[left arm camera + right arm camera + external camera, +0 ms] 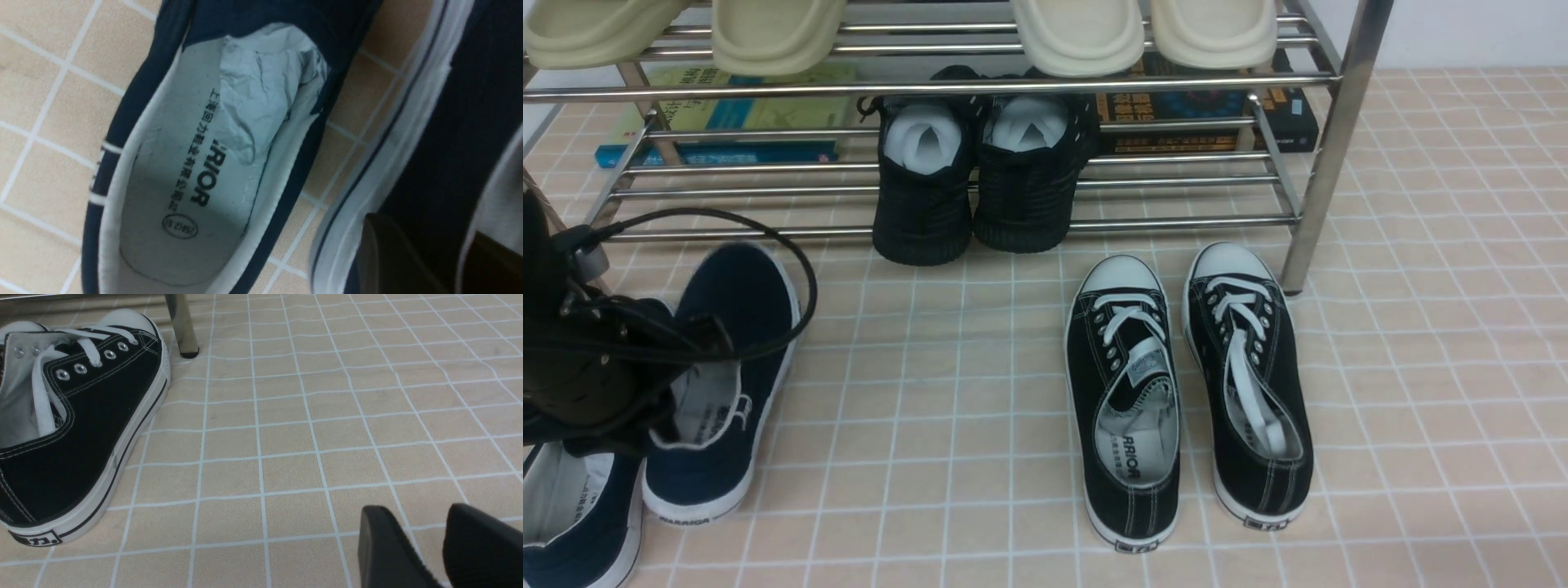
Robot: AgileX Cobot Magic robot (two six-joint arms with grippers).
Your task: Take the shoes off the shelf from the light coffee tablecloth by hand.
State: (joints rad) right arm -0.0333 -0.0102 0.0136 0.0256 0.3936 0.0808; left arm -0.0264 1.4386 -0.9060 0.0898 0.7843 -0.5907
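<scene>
Beige-pink tablecloth (1421, 343) with a grid of thin white lines covers the counter in every view. Over it, in front of the left end of the shelf (1327, 163), the left hand (429, 232) hangs above a navy shoe (747, 327). Its two dark fingers (384, 253) stand apart astride the shoe's side wall, one outside by the white sole and one over the pale lining. The gap looks wider than the wall, so the hand is open and not pinching it. That shoe lies flat on the cloth, off the shelf, with its toe near the shelf's lowest rail and "WARRIOR" on its heel. The other navy shoe (196, 163) lies just beside it, further out from the shelf, with crumpled white paper (265, 90) stuffed in its toe.

The right hand (421, 522) sits low over bare cloth, out from the shelf's right front leg. Its fingers are a little apart with only cloth showing between them.

Black lace-up sneakers (1127, 392) lie side by side on the cloth before the shelf's right half, white toe caps towards it, the right one close to that leg. An all-black pair (976, 196) rests on the shelf's lower tier with heels over the front rail. Cream slippers (1078, 33) sit on the upper tier, and books (727, 122) lie flat beneath the shelf
</scene>
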